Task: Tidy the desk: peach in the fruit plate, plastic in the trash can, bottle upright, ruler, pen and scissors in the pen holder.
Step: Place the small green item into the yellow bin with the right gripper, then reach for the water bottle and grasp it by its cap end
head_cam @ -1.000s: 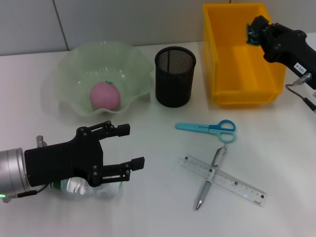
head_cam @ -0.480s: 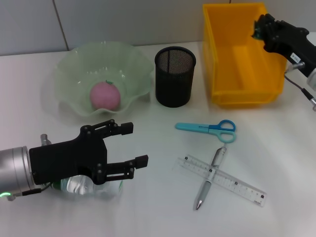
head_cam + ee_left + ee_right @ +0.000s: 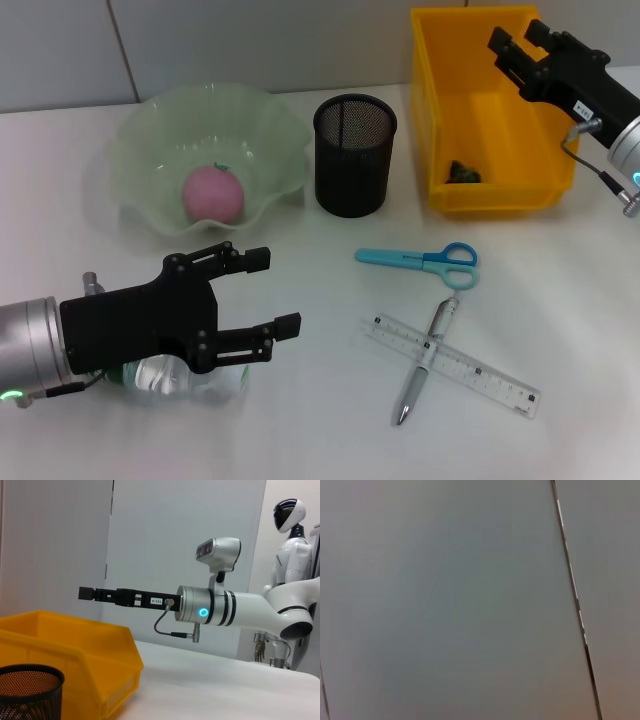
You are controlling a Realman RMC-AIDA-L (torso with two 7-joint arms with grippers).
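Observation:
A pink peach [image 3: 212, 193] lies in the pale green fruit plate [image 3: 150, 130]. A dark crumpled piece of plastic [image 3: 463, 172] rests on the floor of the yellow bin [image 3: 440, 110]. My right gripper [image 3: 516, 42] hovers open and empty over the bin's far right corner; the left wrist view shows it too [image 3: 92, 594]. The clear bottle [image 3: 185, 382] lies on its side at the near left. Just above it, my left gripper [image 3: 278, 292] is open. Blue scissors [image 3: 420, 260], a clear ruler [image 3: 470, 372] and a silver pen [image 3: 422, 375] crossing it lie right of centre.
The black mesh pen holder [image 3: 354, 155] stands upright between plate and bin, also in the left wrist view [image 3: 30, 692] beside the bin [image 3: 65, 650]. A white humanoid robot [image 3: 290, 555] stands beyond the table. The right wrist view holds only grey wall.
My right gripper has opened above the bin, and the plastic it carried now lies inside. The left gripper has edged slightly right over the bottle.

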